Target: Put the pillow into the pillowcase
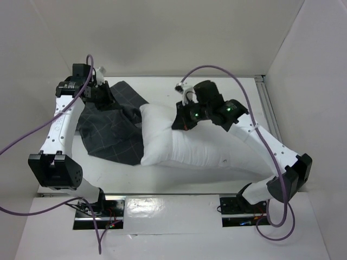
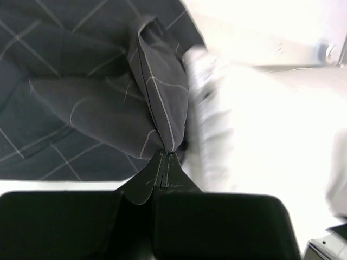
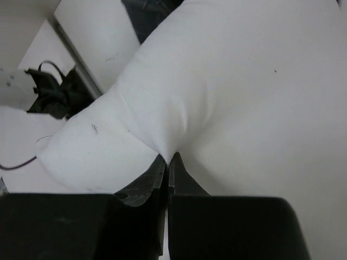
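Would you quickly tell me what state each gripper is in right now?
Left gripper: jaws shut on a fold of the pillowcase.
Right gripper: jaws shut on a pinch of the pillow.

Pillow (image 1: 184, 146) plain white, pillowcase (image 1: 108, 135) dark charcoal grey with thin light grid lines, tabletop (image 1: 162, 86) white, fingers (image 2: 143, 187) black, cables (image 1: 211, 66) purple, arms (image 1: 57, 130) white and black.

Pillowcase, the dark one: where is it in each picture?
Top view: the pillowcase lies left of middle, next to the pillow.
Left wrist: it fills the left and middle, pinched by the left gripper.
Right wrist: just a dark bit at the top edge, probably.
Shared landmark: the white pillow.
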Available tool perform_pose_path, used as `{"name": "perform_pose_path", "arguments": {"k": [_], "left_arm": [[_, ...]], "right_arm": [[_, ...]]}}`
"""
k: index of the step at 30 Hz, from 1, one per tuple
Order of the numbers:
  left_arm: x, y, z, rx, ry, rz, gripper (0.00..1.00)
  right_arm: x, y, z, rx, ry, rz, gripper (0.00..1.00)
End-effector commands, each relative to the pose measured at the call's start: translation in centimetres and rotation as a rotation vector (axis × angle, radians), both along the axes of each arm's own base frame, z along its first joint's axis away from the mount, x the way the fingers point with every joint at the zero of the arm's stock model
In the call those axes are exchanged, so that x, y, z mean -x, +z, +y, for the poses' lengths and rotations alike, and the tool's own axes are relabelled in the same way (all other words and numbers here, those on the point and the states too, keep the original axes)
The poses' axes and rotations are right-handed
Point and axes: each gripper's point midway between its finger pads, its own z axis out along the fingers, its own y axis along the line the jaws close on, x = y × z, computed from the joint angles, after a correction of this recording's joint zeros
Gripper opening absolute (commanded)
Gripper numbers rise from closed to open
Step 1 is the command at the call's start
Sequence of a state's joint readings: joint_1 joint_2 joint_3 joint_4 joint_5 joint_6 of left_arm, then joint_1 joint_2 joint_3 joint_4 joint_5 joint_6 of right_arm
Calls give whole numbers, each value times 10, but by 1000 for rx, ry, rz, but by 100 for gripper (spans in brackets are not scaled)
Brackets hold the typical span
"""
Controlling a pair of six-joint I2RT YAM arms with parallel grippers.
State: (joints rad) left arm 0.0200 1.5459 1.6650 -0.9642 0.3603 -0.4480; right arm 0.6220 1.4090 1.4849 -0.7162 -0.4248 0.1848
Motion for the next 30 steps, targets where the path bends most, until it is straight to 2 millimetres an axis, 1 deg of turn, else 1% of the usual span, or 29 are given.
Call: {"name": "perform_pose_path", "arguments": {"k": [1,2,3,4,5,6,7,8,10,11,12,13,14,15,16,17,18,19,21,22,24,25,26,27,28,29,30], "left_arm": [[14,4,1,-1,0,-24,0],[18,4,2,-8,5,-25,0],[21,-7,2,-2,12,8,0],[25,-6,1,-2,12,5,0],[27,-8,5,-22,27,4,0],[30,-16,5,-22,27,29,0],[33,-17,7,-29,32,27,0],[36,-18,7,-29,32,29,0],[40,-27,5,-20,25,58,0],[42,-23,5,-20,26,46,0],[43,-29,6,-29,32,61,0],[45,-26,6,-29,32,49,0],[45,-25,6,-29,32,49,0],[45,-25,6,-29,32,49,0],[45,-25,6,-24,39,52,0],[43,-21,6,-24,39,38,0],[43,-21,6,-24,39,38,0],[37,-14,9,-24,48,22,0],[34,-9,6,-7,36,11,0],[33,-4,4,4,27,0,0],[34,-3,2,14,19,-1,0],[37,-13,2,14,20,27,0],[43,-13,1,14,20,25,0],[49,-20,5,-5,34,46,0],[58,-38,7,-13,40,94,0],[64,-45,6,-13,40,113,0],[65,-51,7,-19,31,120,0]], "right_arm": [[35,-10,18,-1,103,18,0],[40,-17,19,11,115,33,0],[44,-23,18,30,116,45,0],[48,-33,15,65,109,66,0],[53,-36,14,83,113,75,0],[54,-38,12,91,113,85,0],[56,-38,14,96,115,81,0],[60,-42,10,115,115,103,0],[70,-43,14,118,148,112,0],[73,-48,9,143,142,133,0],[76,-50,11,161,149,139,0],[78,-51,12,181,159,139,0],[82,-55,8,199,160,159,0],[84,-51,11,192,170,150,0],[87,-56,10,207,177,175,0],[97,-56,11,222,203,186,0],[102,-57,11,231,214,193,0],[108,-64,11,243,209,225,0],[115,-63,11,224,197,206,0],[118,-72,9,225,181,230,0],[109,-72,13,213,164,195,0],[109,-74,15,208,156,201,0],[108,-73,16,200,157,194,0],[107,-81,17,213,156,205,0],[112,-94,13,243,147,227,0],[113,-100,11,251,147,234,0],[116,-107,12,257,157,237,0]]}}
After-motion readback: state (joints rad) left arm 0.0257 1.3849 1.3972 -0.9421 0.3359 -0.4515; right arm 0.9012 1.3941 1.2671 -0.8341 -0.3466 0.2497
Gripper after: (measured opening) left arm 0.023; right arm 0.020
